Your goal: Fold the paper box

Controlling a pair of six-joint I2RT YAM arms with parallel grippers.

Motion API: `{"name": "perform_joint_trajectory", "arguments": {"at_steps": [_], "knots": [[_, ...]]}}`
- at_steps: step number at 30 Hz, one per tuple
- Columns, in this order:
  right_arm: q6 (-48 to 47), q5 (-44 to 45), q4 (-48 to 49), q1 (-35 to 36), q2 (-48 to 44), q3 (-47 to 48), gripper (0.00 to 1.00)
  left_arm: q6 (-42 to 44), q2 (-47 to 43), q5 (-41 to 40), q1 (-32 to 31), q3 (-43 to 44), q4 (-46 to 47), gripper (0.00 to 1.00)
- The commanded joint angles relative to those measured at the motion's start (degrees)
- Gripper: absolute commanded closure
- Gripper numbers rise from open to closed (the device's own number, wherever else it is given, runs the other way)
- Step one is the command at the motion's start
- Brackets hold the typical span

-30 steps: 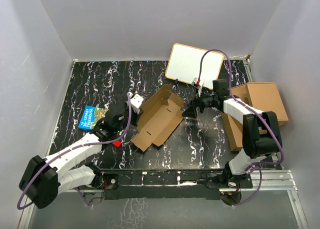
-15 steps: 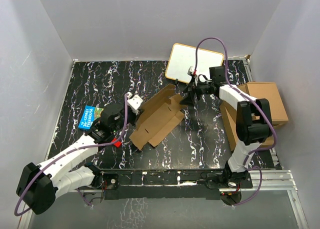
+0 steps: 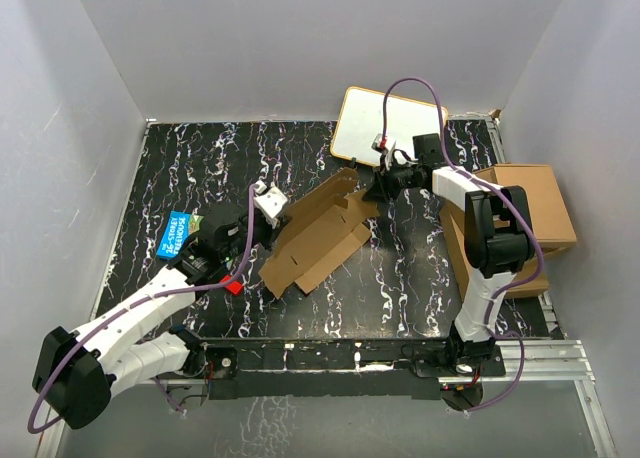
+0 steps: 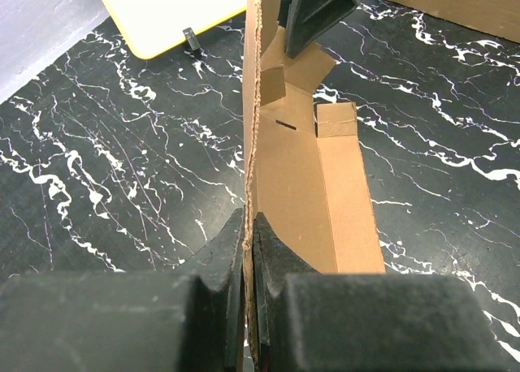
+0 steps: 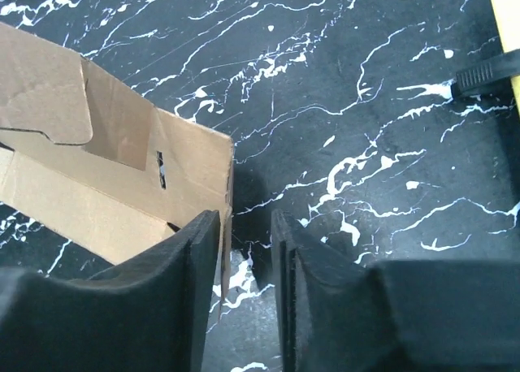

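**Paper box** [image 3: 318, 236]: brown cardboard, half formed, lying open near the middle of the black marbled table [image 3: 190, 168]. One long wall stands upright. The floor and notched flaps lie flat beside it.

**Left claw** [image 4: 248, 235]: at the box's near-left end. I see it pinched tight on the top edge of the upright long wall, both pads pressed to the cardboard.

**Right claw** [image 5: 244, 234]: at the box's far-right end, jaws narrow but parted. The edge of the box's end wall stands in the gap, against one finger [image 5: 199, 250]. Bare table shows between that edge and the other finger, so I log it as not closed on the wall.

**Whiteboard** [image 3: 390, 126]: yellow-rimmed, just beyond the box's far end.

**Pile of larger cardboard boxes** [image 3: 520, 213]: right of the box, apart from it.

**Blue picture book** [image 3: 178, 234]: left of the box, past the left claw.

**Small red thing** [image 3: 232, 287]: near the box's near-left corner. I cannot tell what it is.
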Motion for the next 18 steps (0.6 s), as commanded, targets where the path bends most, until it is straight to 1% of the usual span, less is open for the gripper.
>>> {"name": "perform_joint_trajectory", "arguments": {"at_steps": [1, 2, 3, 4, 6, 10, 14, 18], "knots": [[-0.8, -1.5, 2.8, 0.2, -1.4, 2.1, 0.77, 0.7, -1.9, 1.4, 0.3, 2.7, -0.5, 1.0], [-0.6, -1.8, 3.4, 0.2, -2.3, 1.5, 0.85, 1.0, -1.9, 1.4, 0.3, 2.9, -0.9, 1.0], [0.2, -2.1, 4.7, 0.1, -3.4, 0.6, 0.9, 1.5, -2.1, 1.3, 0.3, 3.2, -1.3, 1.0], [1.2, -2.3, 6.7, 0.1, -4.7, -0.8, 0.92, 2.0, -2.1, 1.1, 0.4, 3.6, -1.8, 1.0], [5.2, -2.8, 12.2, -0.1, -7.9, -4.8, 0.92, 3.1, -2.3, 1.0, 0.7, 4.5, -2.8, 1.0], [12.4, -3.3, 27.3, -0.1, -14.2, -13.2, 0.92, 4.2, -2.0, 3.1, 2.0, 6.7, -3.5, 1.0], [18.9, -3.0, 42.7, -0.1, -16.5, -20.9, 0.92, 4.7, -0.7, 6.3, 3.4, 8.6, -5.0, 1.0], [24.9, -1.0, 58.5, -0.1, -16.7, -28.7, 0.92, 4.5, 0.0, 10.3, 4.9, 8.9, -5.0, 1.0]]}}
